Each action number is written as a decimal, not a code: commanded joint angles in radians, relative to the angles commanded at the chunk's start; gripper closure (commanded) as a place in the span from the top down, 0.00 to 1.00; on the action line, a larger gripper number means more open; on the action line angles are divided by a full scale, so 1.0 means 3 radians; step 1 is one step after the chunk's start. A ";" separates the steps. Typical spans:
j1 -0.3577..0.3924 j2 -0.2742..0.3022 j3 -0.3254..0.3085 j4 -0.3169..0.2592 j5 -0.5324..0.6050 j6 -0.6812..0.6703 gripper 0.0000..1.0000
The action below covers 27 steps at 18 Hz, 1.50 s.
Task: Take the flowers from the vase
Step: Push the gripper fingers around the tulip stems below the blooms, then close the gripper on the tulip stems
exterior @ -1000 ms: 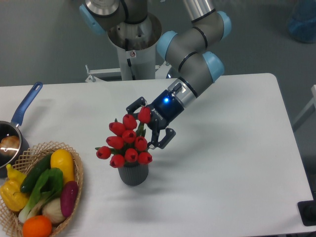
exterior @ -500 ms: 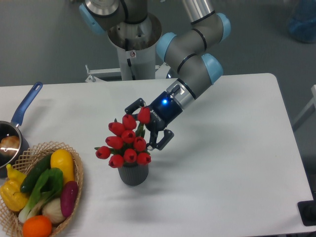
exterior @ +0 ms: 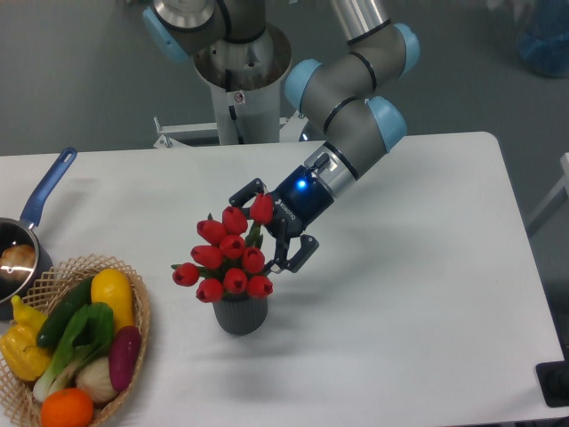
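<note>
The flowers [exterior: 228,256], a bunch of red tulip buds with green leaves, stand upright in the vase [exterior: 240,313], a small dark grey ribbed cylinder near the table's middle. My gripper [exterior: 268,229] comes in from the upper right at the height of the buds. It is open, with one finger [exterior: 245,191] behind the top of the bunch and the other [exterior: 300,253] at its right side. The uppermost right bud [exterior: 261,208] lies between the jaws. The stems are partly hidden inside the vase.
A wicker basket [exterior: 135,307] of colourful vegetables stands at the front left. A steel saucepan [exterior: 16,258] with a blue handle [exterior: 48,186] sits at the left edge. The robot base [exterior: 240,71] stands behind the table.
The gripper has shifted only a few pixels around the right side of the bunch. The flowers and vase have stayed in place.
</note>
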<state>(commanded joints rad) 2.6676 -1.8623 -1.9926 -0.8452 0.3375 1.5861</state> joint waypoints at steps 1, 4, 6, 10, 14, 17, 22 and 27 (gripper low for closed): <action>-0.0015 0.0000 -0.0005 0.0000 0.0000 0.0000 1.00; -0.0020 -0.0010 -0.0020 0.0000 0.0000 0.0000 1.00; -0.0036 -0.0010 -0.0005 0.0000 -0.0005 0.0000 1.00; -0.0072 -0.0041 0.0020 0.0000 -0.0005 0.0000 1.00; -0.0082 -0.0046 0.0031 0.0000 -0.0031 0.0031 1.00; -0.0092 -0.0046 0.0036 0.0000 -0.0036 0.0026 1.00; -0.0097 -0.0056 0.0036 0.0000 -0.0077 0.0026 1.00; -0.0102 -0.0061 0.0026 0.0000 -0.0077 0.0031 0.87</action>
<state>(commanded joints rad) 2.6369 -1.8806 -1.9850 -0.8452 0.3145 1.5953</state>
